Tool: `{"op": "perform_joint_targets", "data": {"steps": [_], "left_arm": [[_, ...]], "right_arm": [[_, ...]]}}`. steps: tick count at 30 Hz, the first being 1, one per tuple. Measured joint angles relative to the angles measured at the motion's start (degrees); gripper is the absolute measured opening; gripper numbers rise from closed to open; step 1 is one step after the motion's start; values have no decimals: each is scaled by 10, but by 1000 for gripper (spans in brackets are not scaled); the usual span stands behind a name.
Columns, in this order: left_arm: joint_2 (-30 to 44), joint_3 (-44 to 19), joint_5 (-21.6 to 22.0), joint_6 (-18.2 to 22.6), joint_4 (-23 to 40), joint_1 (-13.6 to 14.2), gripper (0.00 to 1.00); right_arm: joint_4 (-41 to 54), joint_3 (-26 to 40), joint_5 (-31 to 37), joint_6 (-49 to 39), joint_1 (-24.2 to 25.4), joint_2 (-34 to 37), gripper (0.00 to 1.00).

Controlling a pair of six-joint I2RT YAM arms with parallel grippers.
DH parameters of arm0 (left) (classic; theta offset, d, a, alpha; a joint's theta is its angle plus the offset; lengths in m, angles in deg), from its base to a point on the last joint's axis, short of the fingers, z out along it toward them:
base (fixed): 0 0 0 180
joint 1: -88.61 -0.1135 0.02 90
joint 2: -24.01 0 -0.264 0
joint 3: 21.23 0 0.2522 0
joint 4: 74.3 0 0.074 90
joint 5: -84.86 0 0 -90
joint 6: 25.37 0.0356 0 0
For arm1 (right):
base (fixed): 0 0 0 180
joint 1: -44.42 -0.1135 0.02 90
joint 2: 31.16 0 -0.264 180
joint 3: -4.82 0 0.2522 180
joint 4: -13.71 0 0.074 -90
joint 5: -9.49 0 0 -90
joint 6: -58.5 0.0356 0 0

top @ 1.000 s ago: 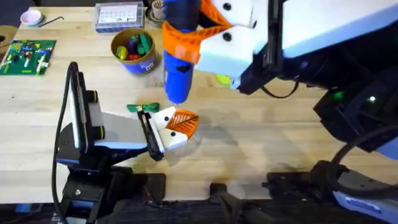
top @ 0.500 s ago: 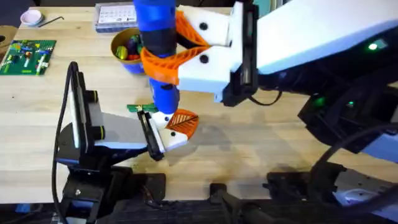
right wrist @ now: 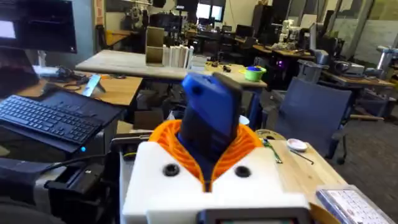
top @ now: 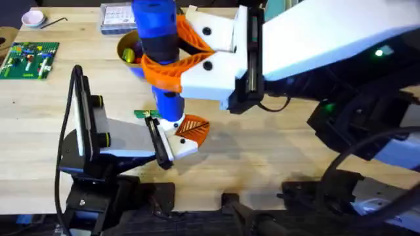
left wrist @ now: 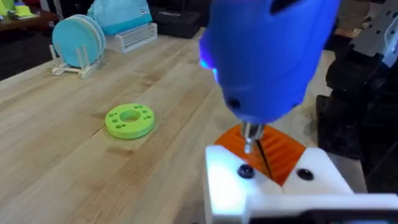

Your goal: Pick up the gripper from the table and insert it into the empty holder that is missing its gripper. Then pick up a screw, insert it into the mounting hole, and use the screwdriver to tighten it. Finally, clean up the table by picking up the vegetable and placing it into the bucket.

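Observation:
My right gripper [top: 164,65] reaches across the table, its orange pads [right wrist: 249,142] shut on the blue screwdriver [top: 157,36], which it holds upright. The metal tip [left wrist: 250,138] stands right over a dark screw [left wrist: 245,172] in the white holder [left wrist: 224,190] on my left arm's end. The orange ribbed gripper [top: 192,128] sits in that holder. My left gripper [top: 184,134] rests low over the table. Just behind the holder lies the dark-green vegetable [top: 144,114]. The screwdriver partly hides the blue bucket [top: 123,46].
A lime-green disc [left wrist: 130,119] lies on the wood beyond the holder. A green circuit board [top: 29,58], a pink dish [top: 32,18] and a clear parts box [top: 121,16] sit at the far left. A blue plate rack [left wrist: 78,38] stands farther off.
My right arm has swung left and come down, bringing the screwdriver tip from above the table onto the holder. The left arm has stayed still.

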Motion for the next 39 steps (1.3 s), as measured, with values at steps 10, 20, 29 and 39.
{"op": "perform_joint_targets", "data": {"steps": [10,20,29,39], "left_arm": [[0,0,0,0,0,0,4],[0,0,0,0,0,0,4],[0,0,0,0,0,0,4],[0,0,0,-2,0,0,4]], "right_arm": [[6,0,0,-1,-4,4,23],[11,0,0,-2,-4,4,23],[11,0,0,-1,-4,16,23],[14,0,0,-2,-5,21,23]]}}
